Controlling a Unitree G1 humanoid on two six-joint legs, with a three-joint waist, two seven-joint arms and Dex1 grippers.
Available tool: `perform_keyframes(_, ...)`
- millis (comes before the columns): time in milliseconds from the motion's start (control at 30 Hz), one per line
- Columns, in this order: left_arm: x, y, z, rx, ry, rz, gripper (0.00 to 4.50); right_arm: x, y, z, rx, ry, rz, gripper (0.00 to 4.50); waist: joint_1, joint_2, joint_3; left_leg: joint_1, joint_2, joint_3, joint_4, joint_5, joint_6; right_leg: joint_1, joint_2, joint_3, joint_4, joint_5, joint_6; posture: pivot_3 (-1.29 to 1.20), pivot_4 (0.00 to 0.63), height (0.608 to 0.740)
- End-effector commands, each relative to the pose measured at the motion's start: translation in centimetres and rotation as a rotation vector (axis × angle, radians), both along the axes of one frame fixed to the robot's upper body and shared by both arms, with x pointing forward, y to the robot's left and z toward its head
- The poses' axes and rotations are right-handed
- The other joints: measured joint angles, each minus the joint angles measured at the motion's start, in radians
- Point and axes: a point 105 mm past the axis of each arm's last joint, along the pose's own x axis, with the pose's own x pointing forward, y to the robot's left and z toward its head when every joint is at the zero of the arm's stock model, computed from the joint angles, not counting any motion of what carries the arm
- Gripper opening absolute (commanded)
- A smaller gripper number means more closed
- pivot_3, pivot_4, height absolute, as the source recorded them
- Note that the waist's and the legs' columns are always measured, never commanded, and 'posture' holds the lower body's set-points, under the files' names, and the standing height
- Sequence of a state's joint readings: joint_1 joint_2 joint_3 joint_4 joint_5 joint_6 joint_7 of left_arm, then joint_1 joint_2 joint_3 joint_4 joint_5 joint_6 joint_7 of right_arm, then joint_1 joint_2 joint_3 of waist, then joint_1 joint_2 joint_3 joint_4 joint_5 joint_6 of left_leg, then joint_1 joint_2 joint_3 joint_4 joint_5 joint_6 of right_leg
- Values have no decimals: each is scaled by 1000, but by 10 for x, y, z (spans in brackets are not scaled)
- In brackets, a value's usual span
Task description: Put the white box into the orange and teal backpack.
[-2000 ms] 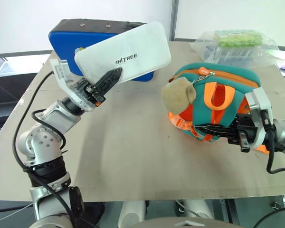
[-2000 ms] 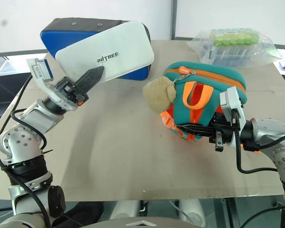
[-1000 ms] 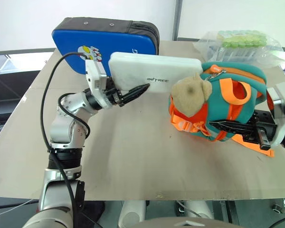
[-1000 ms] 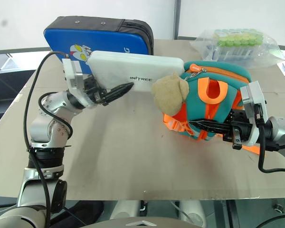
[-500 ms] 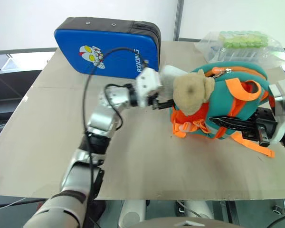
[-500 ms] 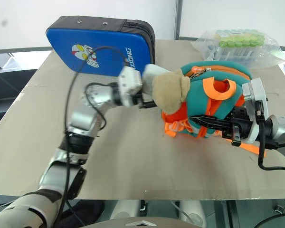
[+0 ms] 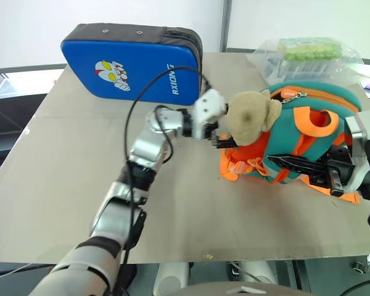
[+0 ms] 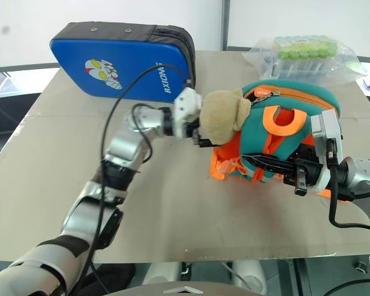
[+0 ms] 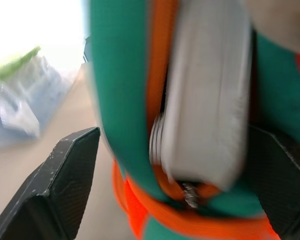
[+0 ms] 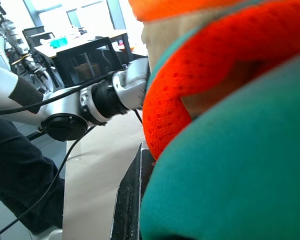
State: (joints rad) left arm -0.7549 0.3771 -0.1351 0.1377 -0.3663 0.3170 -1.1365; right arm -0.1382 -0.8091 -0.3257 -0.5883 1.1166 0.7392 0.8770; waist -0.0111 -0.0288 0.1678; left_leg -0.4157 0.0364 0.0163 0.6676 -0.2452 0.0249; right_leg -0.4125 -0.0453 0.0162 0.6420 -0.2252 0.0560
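the white box (image 9: 205, 95) sits edge-on in the mouth of the orange and teal backpack (image 7: 296, 142), mostly swallowed by the teal and orange fabric, with its near end still showing between the left tool's (image 9: 175, 185) fingers. that left tool is spread wide, one black finger (image 9: 60, 190) on each side of the box and apparently no longer pinching it. the right tool (image 7: 296, 165) is clenched on the backpack's front, by the orange straps, and holds the bag up on the counter (image 7: 172, 203).

to finish the step well, the box likely needs a nudge on its exposed end until it is fully inside, and then the left tool should back straight out along the line it came in, fingers kept wide so they do not drag the box out with them. the right tool should hold the bag firm until then.

the tan plush toy (image 7: 251, 117) hangs right over the left wrist and could snag on the way out, as could the loose orange straps. the blue padded case (image 7: 135, 61) stands just behind the left arm, so the elbow has little room backward. the clear bag with green contents (image 7: 308, 55) lies well apart at the far corner.
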Motion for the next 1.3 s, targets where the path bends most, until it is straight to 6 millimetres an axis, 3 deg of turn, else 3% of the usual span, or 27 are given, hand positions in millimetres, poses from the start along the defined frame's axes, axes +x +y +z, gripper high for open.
perform_keyframes(33,-27,39,14,-101,177,-23,4428,-6,4,11,14,-60,14,0,-4,0,0,1,0,0,0,0,0,0,1,0,0,0,0,0,150,740)
perform_keyframes(167,-61,59,-8,-36,393,-74,4428,-6,3,12,23,-46,23,0,-1,1,0,2,1,0,0,0,0,0,2,-1,1,0,0,0,150,740)
perform_keyframes(233,-73,52,-19,-22,465,-100,4428,-5,3,15,33,-48,28,0,7,1,0,2,1,0,0,0,0,1,1,0,1,0,0,0,150,740)
perform_keyframes(333,-72,26,-25,-69,503,-121,4428,-6,6,20,31,-52,46,0,25,0,0,1,-1,0,2,0,0,1,-1,0,0,0,-1,0,150,740)
perform_keyframes(500,-54,5,-11,-216,496,-84,4428,-10,7,28,21,-64,54,0,25,0,0,0,-2,3,3,0,0,2,0,1,1,0,-1,0,150,740)
perform_keyframes(633,-58,1,-7,-240,490,-122,4428,-11,4,34,24,-78,27,0,17,0,0,1,-3,3,1,0,0,1,4,2,1,0,-1,0,150,740)
perform_keyframes(767,-60,-2,4,-322,698,-201,4428,-11,5,35,17,-81,24,0,23,0,0,1,0,3,1,0,0,1,7,1,1,0,-1,0,150,740)
perform_keyframes(900,-58,16,26,-465,824,-268,4428,-11,2,33,7,-77,11,0,22,0,0,0,0,2,2,0,0,1,6,2,1,0,-1,0,150,740)
perform_keyframes(1033,-56,20,42,-538,921,-310,4428,-11,0,30,-5,-68,1,0,24,0,0,1,0,2,3,0,0,1,6,3,1,0,-1,0,150,740)
perform_keyframes(1300,-49,-13,42,-510,1127,-325,4428,-9,-2,25,-29,-50,1,0,24,0,0,0,-2,1,3,0,0,1,5,5,1,0,-1,0,150,740)
